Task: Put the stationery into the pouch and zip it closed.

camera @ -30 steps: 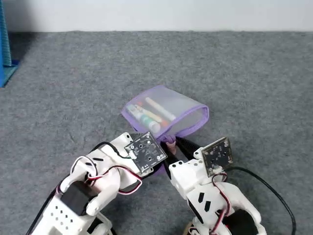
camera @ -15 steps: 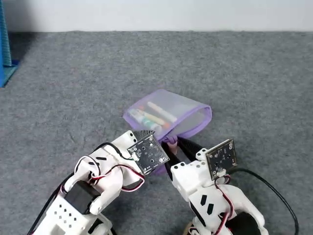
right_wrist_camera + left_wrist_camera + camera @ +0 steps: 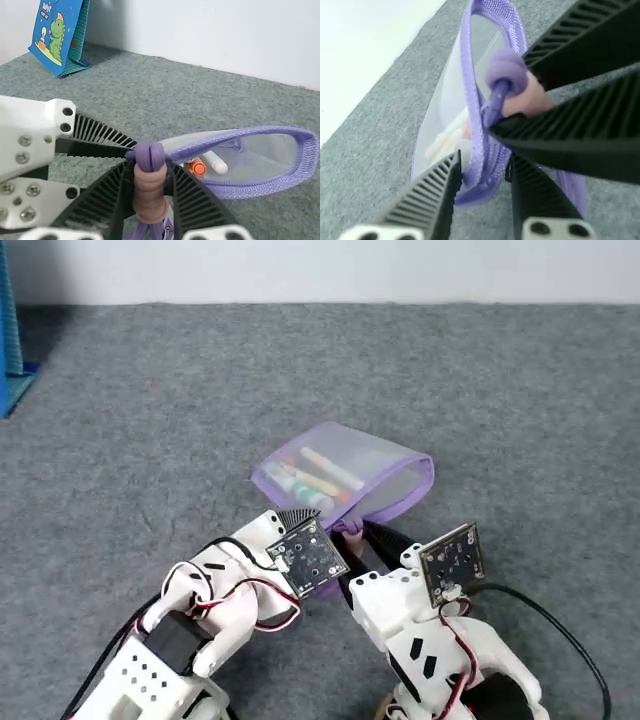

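Observation:
The purple mesh pouch (image 3: 345,465) is held up above the grey carpet with several coloured markers (image 3: 305,480) inside it. In the right wrist view the markers (image 3: 207,162) show through the pouch (image 3: 260,155), whose mouth gapes at this end. My right gripper (image 3: 149,172) is shut on the zipper pull (image 3: 149,157), a purple bead over pink ones. My left gripper (image 3: 482,167) is closing on the pouch's purple zipper edge (image 3: 475,150) just beside the pull (image 3: 507,75). Both grippers meet at the pouch's near end (image 3: 345,530).
A blue dinosaur-print bag (image 3: 57,35) stands by the white wall at the far left, seen as a blue edge (image 3: 8,330) in the high view. Open carpet (image 3: 520,400) lies around and beyond the pouch.
Both wrists have shifted slightly to the right and towards the near edge. The pouch has been drawn a little to the right.

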`<action>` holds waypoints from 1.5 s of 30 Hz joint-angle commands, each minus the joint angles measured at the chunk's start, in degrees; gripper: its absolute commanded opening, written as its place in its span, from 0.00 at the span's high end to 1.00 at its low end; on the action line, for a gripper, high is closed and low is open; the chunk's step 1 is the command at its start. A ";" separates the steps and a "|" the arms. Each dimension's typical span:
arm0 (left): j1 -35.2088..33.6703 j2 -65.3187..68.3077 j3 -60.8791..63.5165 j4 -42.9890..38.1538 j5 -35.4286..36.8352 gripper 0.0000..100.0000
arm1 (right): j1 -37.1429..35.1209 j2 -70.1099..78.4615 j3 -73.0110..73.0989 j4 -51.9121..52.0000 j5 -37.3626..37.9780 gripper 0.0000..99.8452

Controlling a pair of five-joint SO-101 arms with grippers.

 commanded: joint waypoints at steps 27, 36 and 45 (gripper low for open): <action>-6.77 -0.88 -2.07 6.15 -0.53 0.99 | 27.47 0.04 -0.44 -13.05 8.70 0.99; -6.42 -12.04 -0.75 13.98 -0.62 0.99 | 36.00 0.04 14.33 -32.31 13.63 0.99; -6.42 -30.77 2.15 25.05 -0.62 0.99 | 40.84 0.04 18.37 -39.96 15.56 0.99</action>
